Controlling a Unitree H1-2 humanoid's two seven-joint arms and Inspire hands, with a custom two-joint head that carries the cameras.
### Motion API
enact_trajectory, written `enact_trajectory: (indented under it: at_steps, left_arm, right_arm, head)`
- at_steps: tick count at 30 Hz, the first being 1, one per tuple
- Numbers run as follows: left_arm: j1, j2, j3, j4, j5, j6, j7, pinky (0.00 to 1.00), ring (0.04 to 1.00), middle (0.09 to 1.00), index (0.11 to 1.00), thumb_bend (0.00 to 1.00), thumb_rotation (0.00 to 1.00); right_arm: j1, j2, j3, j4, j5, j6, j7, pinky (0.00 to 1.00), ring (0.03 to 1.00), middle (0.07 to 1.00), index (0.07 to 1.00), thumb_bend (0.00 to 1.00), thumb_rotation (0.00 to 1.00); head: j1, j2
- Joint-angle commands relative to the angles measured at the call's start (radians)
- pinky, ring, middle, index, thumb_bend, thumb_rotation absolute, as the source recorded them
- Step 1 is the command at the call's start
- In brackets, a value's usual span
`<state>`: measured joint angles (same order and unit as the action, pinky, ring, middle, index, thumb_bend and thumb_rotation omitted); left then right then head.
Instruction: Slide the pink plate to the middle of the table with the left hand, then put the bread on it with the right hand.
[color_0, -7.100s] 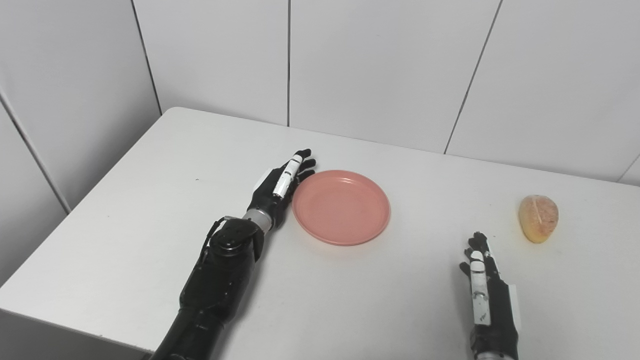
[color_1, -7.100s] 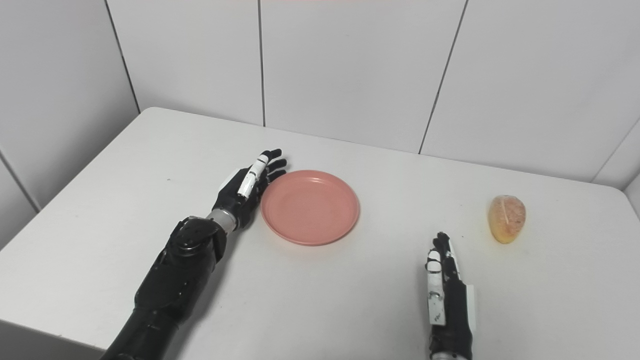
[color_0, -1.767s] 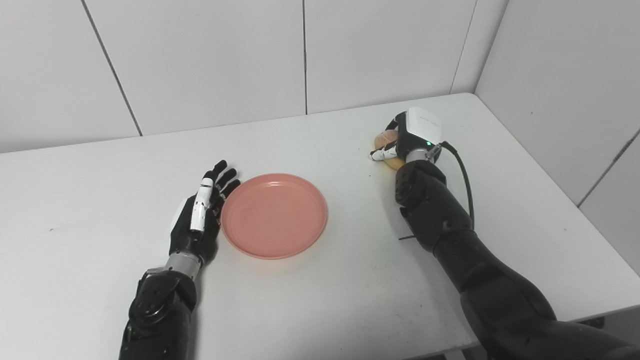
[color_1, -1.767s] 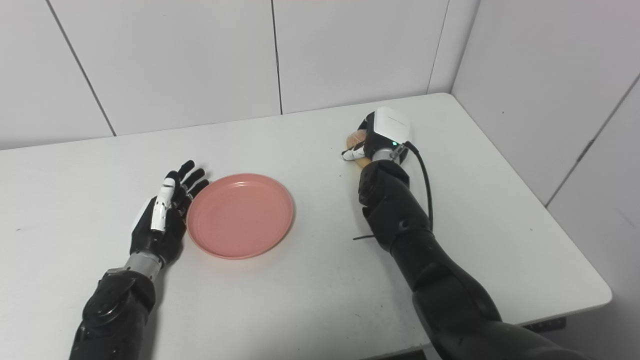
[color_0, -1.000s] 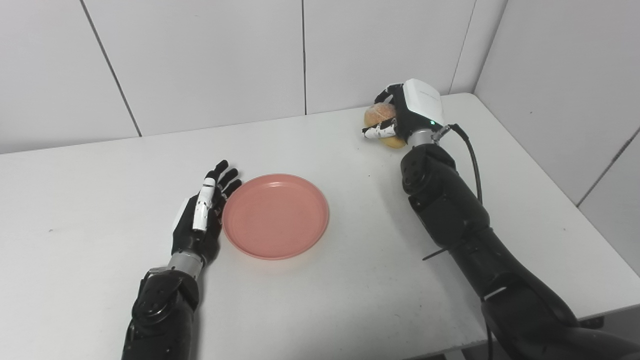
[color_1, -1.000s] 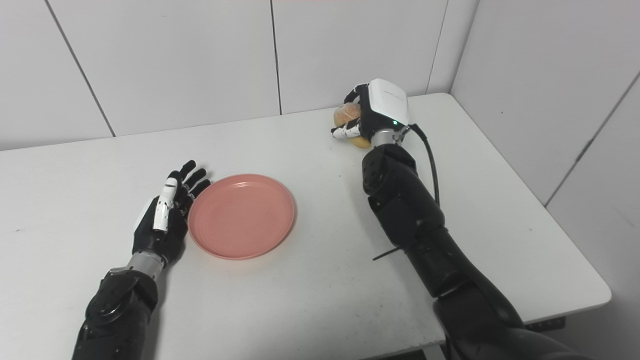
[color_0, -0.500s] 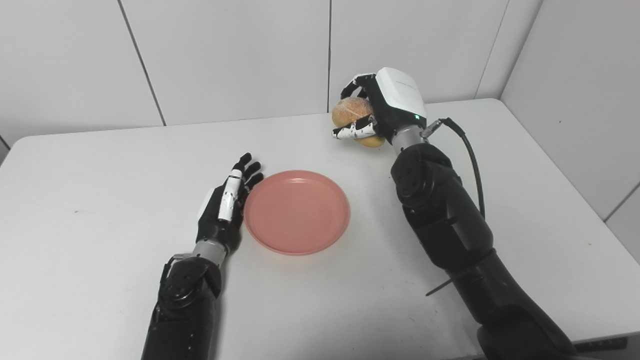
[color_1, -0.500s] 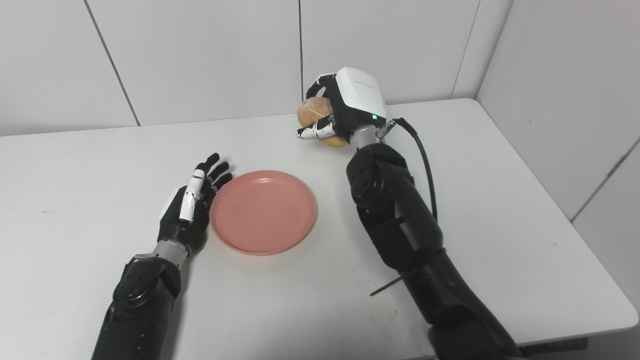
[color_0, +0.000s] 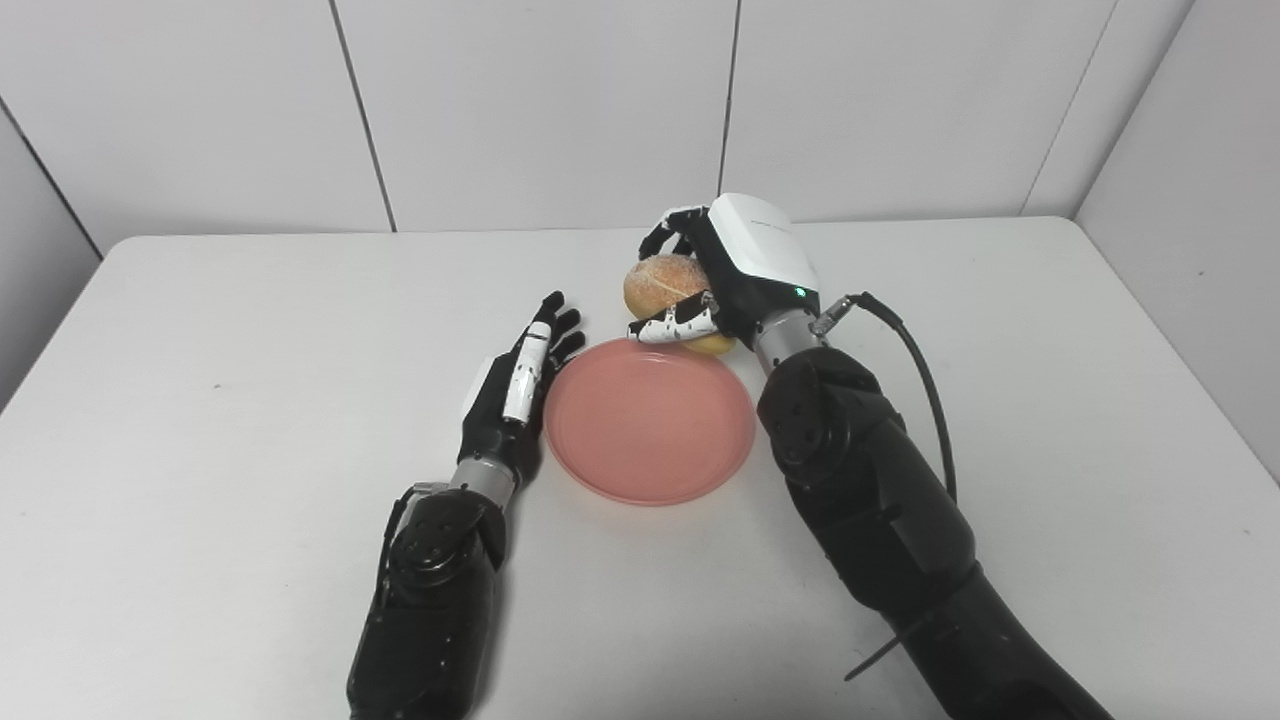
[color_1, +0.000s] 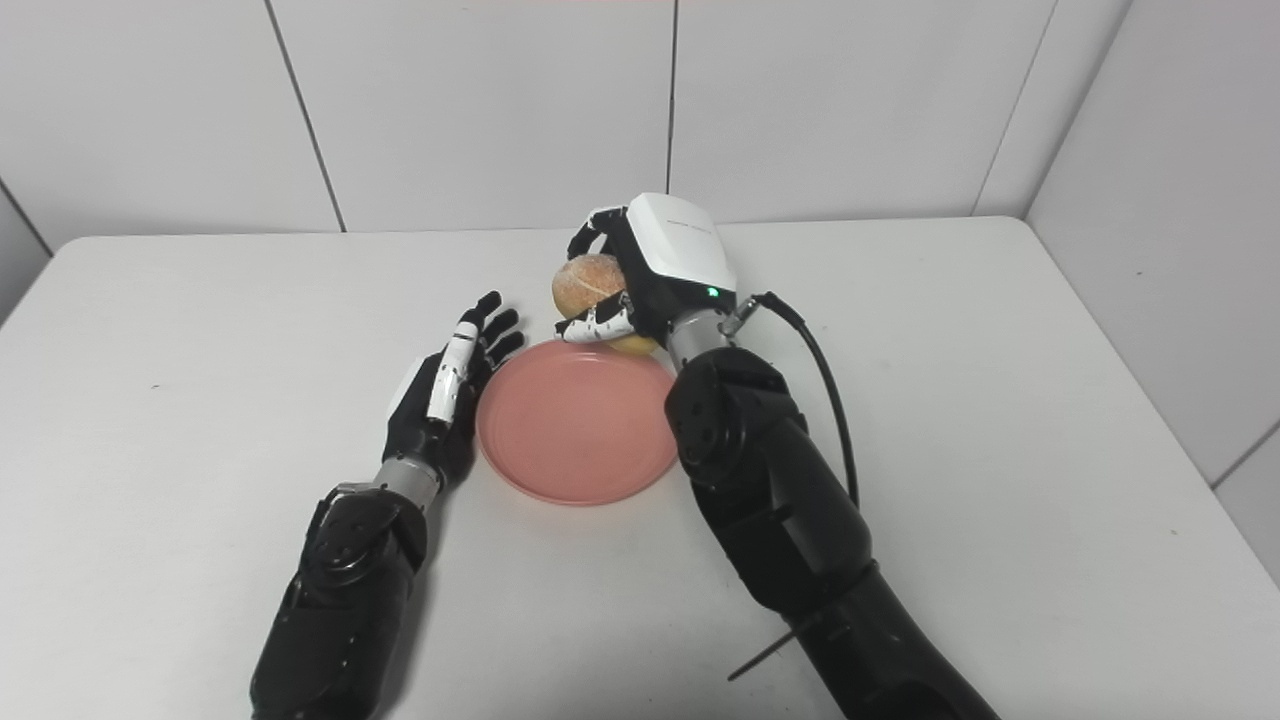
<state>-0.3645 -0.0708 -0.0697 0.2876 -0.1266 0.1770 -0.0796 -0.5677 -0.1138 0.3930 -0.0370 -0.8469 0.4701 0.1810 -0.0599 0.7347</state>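
Observation:
The pink plate (color_0: 648, 425) lies flat near the middle of the white table (color_0: 200, 330). My left hand (color_0: 515, 390) rests open on its edge against the plate's left rim, fingers straight and pointing away from me. My right hand (color_0: 725, 275) is shut on the bread (color_0: 660, 283), a round golden-brown roll. It holds the roll in the air just over the plate's far rim. The right forearm (color_1: 740, 450) hides the plate's right edge. In the right eye view the roll (color_1: 588, 280) hangs above the plate (color_1: 575, 425) in the same way.
White panelled walls close the table at the back and on the right. A black cable (color_0: 915, 350) loops from the right wrist. Bare tabletop spreads to the left of my left arm and to the right of my right arm.
The right hand has carried the bread left and down, from the far right part of the table to just above the plate's far rim. The camera has panned. Left hand and plate stay put.

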Motion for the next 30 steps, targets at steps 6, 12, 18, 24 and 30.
enact_trajectory:
  at_steps: [6, 12, 18, 24, 30]
  left_arm:
    - [-0.003, -0.026, -0.018, 0.028, 0.039, 0.025, 0.02, 0.93, 0.941, 0.95, 0.946, 0.34, 1.0]
    - [0.001, -0.032, -0.015, 0.012, 0.047, 0.023, 0.035, 0.93, 0.939, 0.949, 0.94, 0.35, 1.0]
    - [0.002, -0.032, -0.015, 0.0, 0.05, 0.032, 0.042, 0.91, 0.935, 0.947, 0.936, 0.34, 1.0]
    - [0.003, -0.035, -0.01, 0.0, 0.042, 0.025, 0.042, 0.91, 0.935, 0.948, 0.931, 0.33, 1.0]
    - [0.005, -0.037, -0.011, -0.009, 0.043, 0.032, 0.043, 0.91, 0.934, 0.945, 0.93, 0.33, 1.0]
  right_arm:
    - [-0.004, 0.012, 0.029, 0.02, 0.0, -0.053, -0.02, 0.29, 0.383, 0.429, 0.539, 0.52, 0.0]
    - [0.027, 0.013, 0.058, 0.028, -0.013, -0.041, -0.009, 0.27, 0.36, 0.419, 0.539, 0.52, 0.0]
    - [0.053, 0.013, 0.066, 0.029, -0.009, -0.032, 0.002, 0.22, 0.3, 0.473, 0.49, 0.53, 0.0]
    - [0.081, 0.005, 0.082, 0.051, 0.002, -0.064, -0.001, 0.24, 0.324, 0.466, 0.498, 0.52, 0.0]
    - [0.092, 0.007, 0.1, 0.078, -0.012, -0.075, -0.014, 0.23, 0.321, 0.478, 0.488, 0.53, 0.0]
  head:
    - [0.022, 0.012]
    - [0.027, 0.025]
    - [0.028, 0.033]
    - [0.029, 0.035]
    - [0.03, 0.041]
